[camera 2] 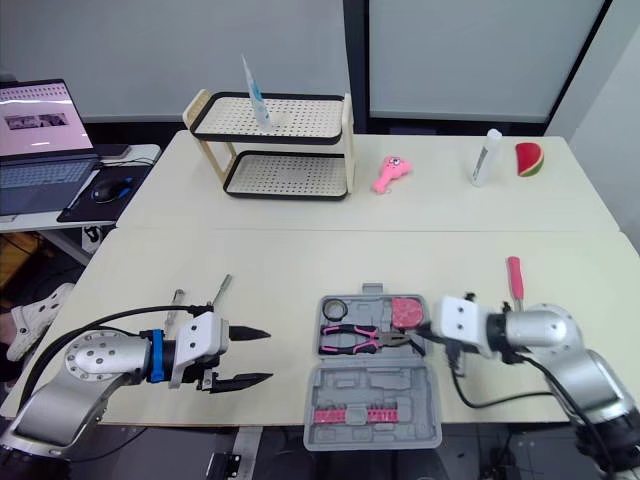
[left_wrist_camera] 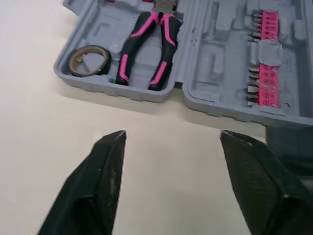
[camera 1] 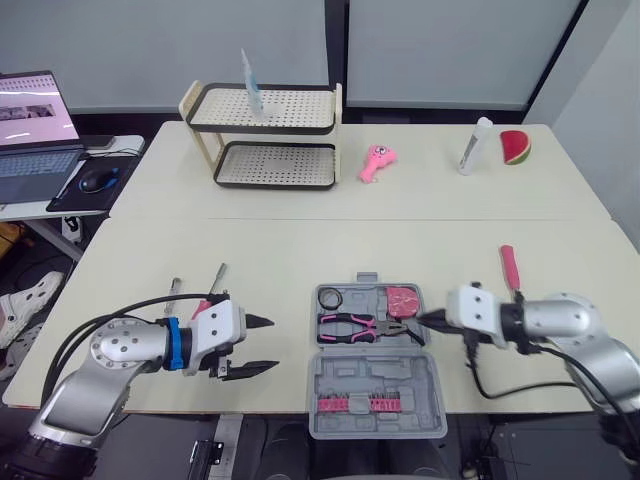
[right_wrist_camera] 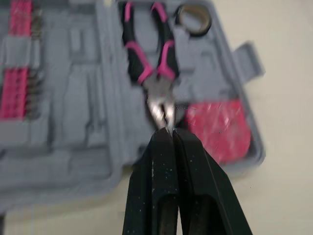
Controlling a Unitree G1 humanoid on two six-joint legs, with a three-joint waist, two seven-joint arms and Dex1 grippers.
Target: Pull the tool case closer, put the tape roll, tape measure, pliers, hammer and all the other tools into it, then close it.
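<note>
The closed right claw (camera 1: 428,320) is moving above the pink-and-black pliers (camera 1: 350,327) lying in the open grey plastic tool case (camera 1: 375,385) at the front of the cream desk (camera 1: 280,240), while the open left claw (camera 1: 272,344) is hovering, likely needing the nearby slim metal tool (camera 1: 218,277) next.

Cream table (camera 1: 300,250), open tool case (camera 1: 375,385), two-tier rack (camera 1: 275,165), pink toy (camera 1: 377,162), pink-handled screwdriver (camera 1: 510,266)

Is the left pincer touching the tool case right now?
Apart. In the left wrist view, bare table lies between the open fingertips of the left pincer and the near wall of the tool case.
</note>
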